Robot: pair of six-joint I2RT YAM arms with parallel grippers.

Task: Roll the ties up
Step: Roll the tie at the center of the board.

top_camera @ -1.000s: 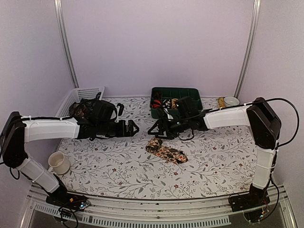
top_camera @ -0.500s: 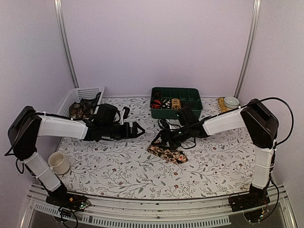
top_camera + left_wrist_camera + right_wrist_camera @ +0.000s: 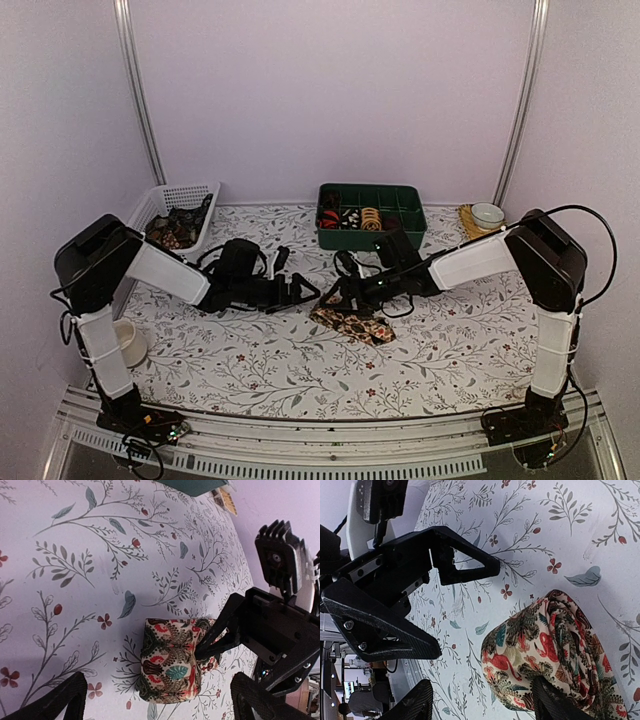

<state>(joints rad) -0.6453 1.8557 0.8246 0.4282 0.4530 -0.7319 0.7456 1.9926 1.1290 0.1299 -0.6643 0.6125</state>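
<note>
Your table [image 3: 250,370] under white leaf-print cloth. Frame centre: folded dark-brown floral necktie [image 3: 352,322]. Upper centre: green plastic compartment tray [image 3: 370,186]. Upper left: white mesh basket [image 3: 190,190]. Lower left: cream mug [image 3: 130,345]. Upper right: small white bowl [image 3: 487,213].

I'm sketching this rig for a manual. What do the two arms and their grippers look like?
The left arm and right arm have white shells with black joints. The left gripper and right gripper are black with open-framed triangular fingers. Black cables trail along both.
</note>
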